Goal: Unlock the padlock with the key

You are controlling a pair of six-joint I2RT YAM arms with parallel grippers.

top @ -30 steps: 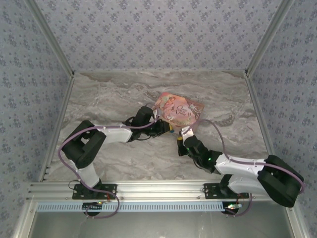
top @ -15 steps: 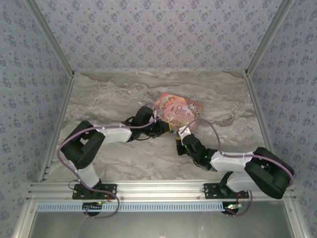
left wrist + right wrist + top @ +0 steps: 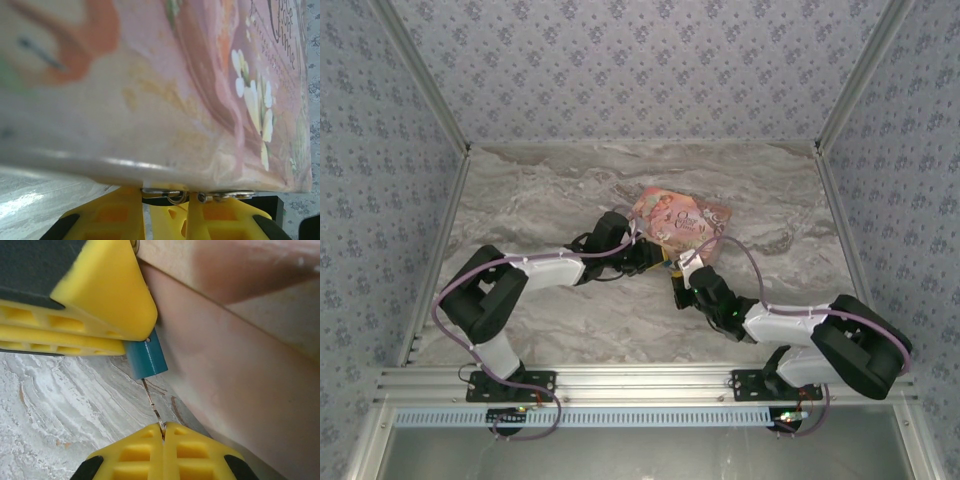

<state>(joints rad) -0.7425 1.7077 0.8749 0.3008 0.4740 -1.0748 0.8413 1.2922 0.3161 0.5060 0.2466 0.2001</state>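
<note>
Right pincer (image 3: 163, 432) squeezing tight on thin key (image 3: 151, 400), key tip touching bottom of tiny teal padlock (image 3: 146, 359). Left pincer (image 3: 170, 205) clamping padlock, holding it over bench (image 3: 60, 405), just beside pink book (image 3: 240, 365). Worry: key looking bendy, maybe slipping or bending if twisting crooked.

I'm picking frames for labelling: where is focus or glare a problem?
Left wrist: pink book blurred at frame left, sharper at right, glare streak along its lower edge. Right wrist: padlock and key crisp, book soft. Top external: even light, no glare.
</note>
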